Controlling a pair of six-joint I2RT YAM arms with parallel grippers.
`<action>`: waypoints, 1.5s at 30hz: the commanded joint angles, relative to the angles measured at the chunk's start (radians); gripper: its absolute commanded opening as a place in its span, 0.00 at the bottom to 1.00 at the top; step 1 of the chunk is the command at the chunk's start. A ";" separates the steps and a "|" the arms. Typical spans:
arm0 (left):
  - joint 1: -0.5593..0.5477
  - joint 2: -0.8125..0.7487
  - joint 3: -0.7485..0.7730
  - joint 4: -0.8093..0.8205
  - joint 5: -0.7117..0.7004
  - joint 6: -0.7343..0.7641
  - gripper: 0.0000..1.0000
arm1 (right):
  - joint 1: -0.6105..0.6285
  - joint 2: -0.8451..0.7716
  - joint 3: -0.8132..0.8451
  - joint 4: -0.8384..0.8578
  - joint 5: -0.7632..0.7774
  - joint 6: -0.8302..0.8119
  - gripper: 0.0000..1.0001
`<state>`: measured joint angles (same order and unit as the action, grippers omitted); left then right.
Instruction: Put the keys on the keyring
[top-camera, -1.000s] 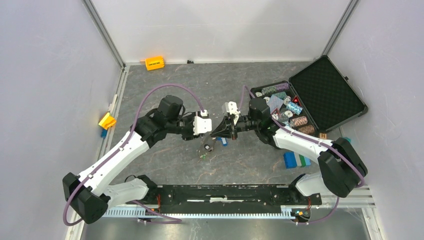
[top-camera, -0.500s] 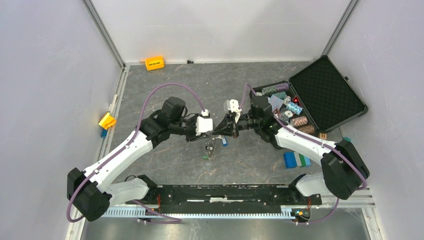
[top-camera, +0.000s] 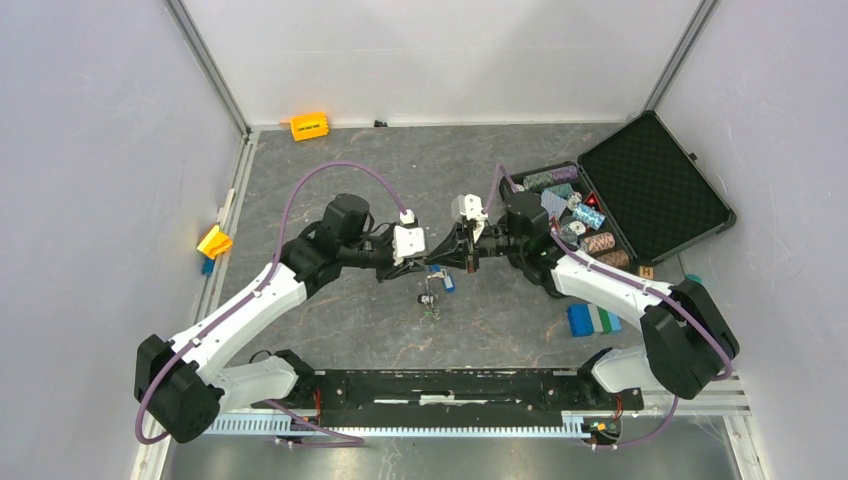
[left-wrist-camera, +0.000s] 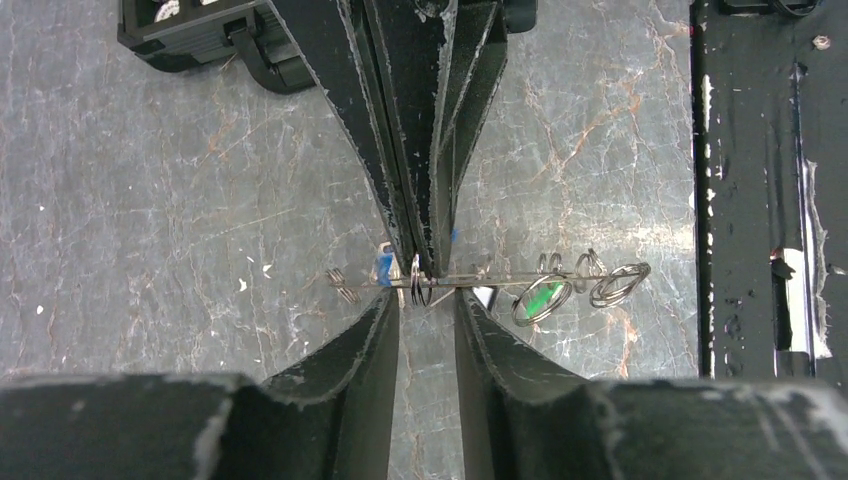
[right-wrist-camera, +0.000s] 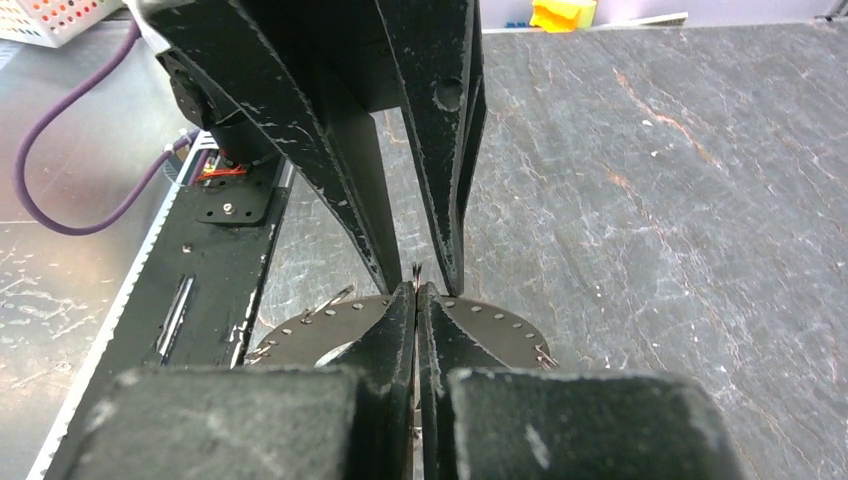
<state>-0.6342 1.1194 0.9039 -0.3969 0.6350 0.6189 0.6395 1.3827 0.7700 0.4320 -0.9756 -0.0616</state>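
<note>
right gripper (right-wrist-camera: 416, 292) is clamped shut on the keyring (right-wrist-camera: 495, 322), holding it edge-on above the table (left-wrist-camera: 150, 200). left gripper (left-wrist-camera: 427, 303) is partly open with nothing in it, fingers either side of a small wire loop (left-wrist-camera: 420, 285), right at the right gripper's tips. green-tagged key (left-wrist-camera: 543, 297) hangs at the ring's edge just beside. Suggest closing left slowly on that loop alone, staying off the right fingertips, and not twisting the ring out of its pinch.
</note>
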 joint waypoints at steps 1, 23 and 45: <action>-0.006 -0.022 0.003 0.087 0.091 -0.005 0.31 | 0.010 -0.010 -0.018 0.152 -0.060 0.059 0.00; 0.033 -0.047 0.042 -0.024 0.122 0.101 0.07 | 0.009 -0.016 -0.007 0.092 -0.043 0.014 0.00; 0.034 -0.013 -0.004 0.031 0.132 0.114 0.20 | 0.005 -0.009 0.002 0.096 -0.049 0.024 0.00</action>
<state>-0.6014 1.1011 0.9016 -0.3954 0.7441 0.6849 0.6445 1.3830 0.7490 0.4881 -1.0111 -0.0460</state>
